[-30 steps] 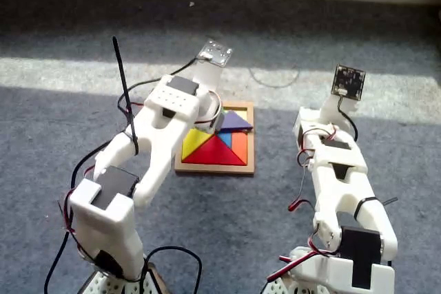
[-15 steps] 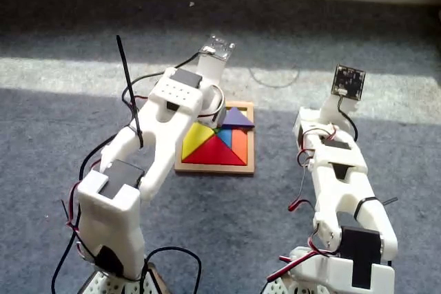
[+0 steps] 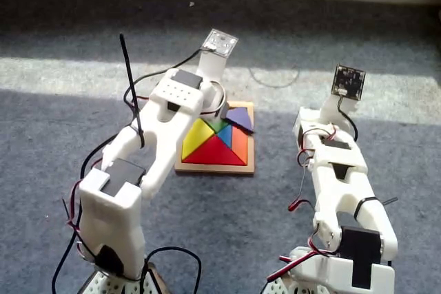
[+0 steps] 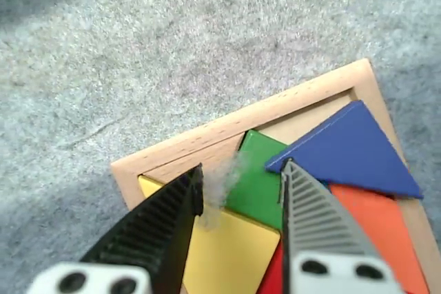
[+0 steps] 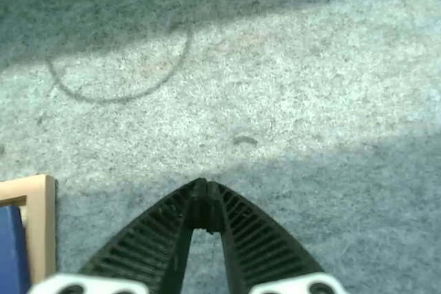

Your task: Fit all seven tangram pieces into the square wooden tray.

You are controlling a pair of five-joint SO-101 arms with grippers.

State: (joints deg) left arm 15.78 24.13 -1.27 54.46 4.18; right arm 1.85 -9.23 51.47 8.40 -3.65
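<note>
Turned within the last second: blue triangle (image 3: 239,118), earlier square to the far right corner of the tray with its apex pointing away, now skewed, one corner out toward the right rim. Also moved out slightly away from its base, height unchanged: left arm (image 3: 158,135). No shift in right arm (image 3: 337,177).

Left end effector (image 4: 241,170) partly open above the square wooden tray (image 4: 207,142), gripping nothing. Between its fingertips, green piece (image 4: 258,184). Beside green, yellow piece (image 4: 227,246) on one side and blue triangle on the other, with a blue corner reaching green's edge. Whether blue lies flat or rides on its neighbours, cannot tell. Strip of bare tray floor between blue triangle and far rim. On the near side of blue, orange piece (image 4: 375,225). Along the tray's near rim, red triangle (image 3: 215,151).

Right end effector (image 5: 200,185) pressed together at the tips, empty, over grey carpet (image 5: 310,67), near a tray corner. Tray flat on the carpet between both arms, closer to the left one.
</note>
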